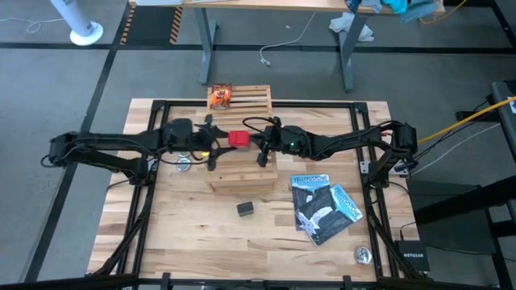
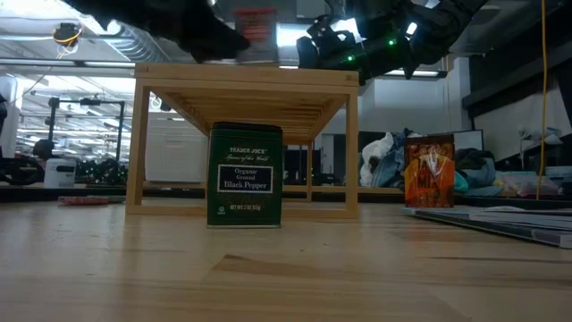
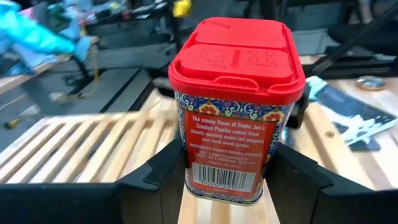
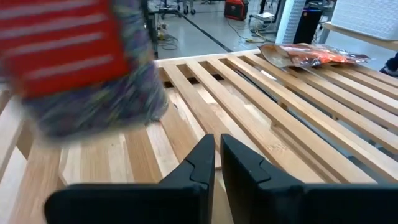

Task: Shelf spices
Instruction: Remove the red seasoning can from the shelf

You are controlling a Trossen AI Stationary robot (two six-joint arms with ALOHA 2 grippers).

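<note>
shelf (image 4: 261, 118): pale bare wood | red box (image 3: 233, 112) lid: matt plastic

Grey floor (image 1: 64, 89), wooden desk (image 1: 274, 4) beyond table.

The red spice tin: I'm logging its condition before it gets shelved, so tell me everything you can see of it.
The red spice tin is a small upright box with a red plastic flip lid, closed, over a patterned blue, red and gold body. Its red label reads smoked paprika, with a barcode below. The left pincer grips its lower sides, holding it above the wooden shelf, near the shut right pincer.
</note>
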